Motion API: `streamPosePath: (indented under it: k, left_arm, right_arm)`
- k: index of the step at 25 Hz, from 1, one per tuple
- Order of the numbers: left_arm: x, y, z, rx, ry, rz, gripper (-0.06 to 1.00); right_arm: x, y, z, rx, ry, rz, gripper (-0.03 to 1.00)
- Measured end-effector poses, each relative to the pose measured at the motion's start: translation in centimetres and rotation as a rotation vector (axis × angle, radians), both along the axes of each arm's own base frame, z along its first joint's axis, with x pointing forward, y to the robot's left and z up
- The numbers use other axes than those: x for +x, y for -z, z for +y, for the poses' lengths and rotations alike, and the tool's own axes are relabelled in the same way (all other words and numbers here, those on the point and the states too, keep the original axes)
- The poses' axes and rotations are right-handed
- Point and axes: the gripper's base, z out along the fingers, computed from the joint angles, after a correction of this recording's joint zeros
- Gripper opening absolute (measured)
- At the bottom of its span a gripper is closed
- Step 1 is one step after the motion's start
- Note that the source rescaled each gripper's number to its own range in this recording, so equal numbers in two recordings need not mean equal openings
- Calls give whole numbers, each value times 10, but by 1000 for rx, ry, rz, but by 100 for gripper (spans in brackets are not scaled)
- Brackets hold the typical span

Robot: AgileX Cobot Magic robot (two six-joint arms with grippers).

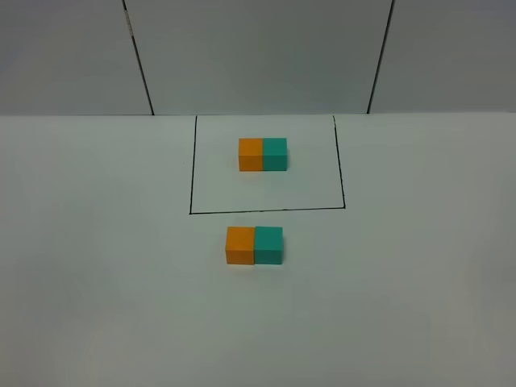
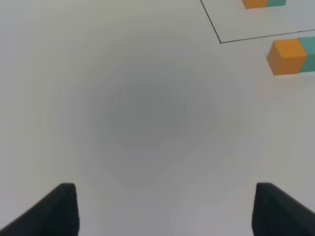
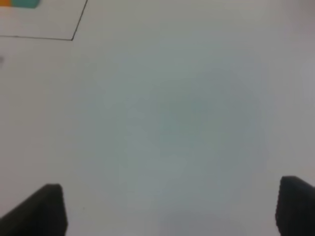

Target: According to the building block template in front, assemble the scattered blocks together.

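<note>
The template, an orange cube (image 1: pixel 251 154) joined to a teal cube (image 1: pixel 276 153), sits inside the black outline (image 1: pixel 266 211) at the back of the table. In front of the outline the loose orange cube (image 1: pixel 239 245) and loose teal cube (image 1: pixel 269 245) stand touching, orange left, teal right. In the left wrist view the loose orange cube (image 2: pixel 287 56) and a part of the teal cube (image 2: pixel 309 53) show far from my open, empty left gripper (image 2: pixel 165 211). My right gripper (image 3: pixel 170 211) is open and empty over bare table. Neither gripper shows in the exterior view.
The white table (image 1: pixel 97 266) meets a grey panelled back wall (image 1: pixel 258 56). The outline's corner shows in the left wrist view (image 2: pixel 220 42) and in the right wrist view (image 3: pixel 72 39), with a bit of the template's teal cube (image 3: pixel 24 3) at the edge.
</note>
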Motion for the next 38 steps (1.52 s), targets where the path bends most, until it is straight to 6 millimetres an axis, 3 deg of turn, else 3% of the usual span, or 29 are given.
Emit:
streamPosePath:
  k: [38]
  left_arm:
    - [0,0,0,0,0,0,63]
  right_arm:
    - [0,0,1,8,-6,0,73]
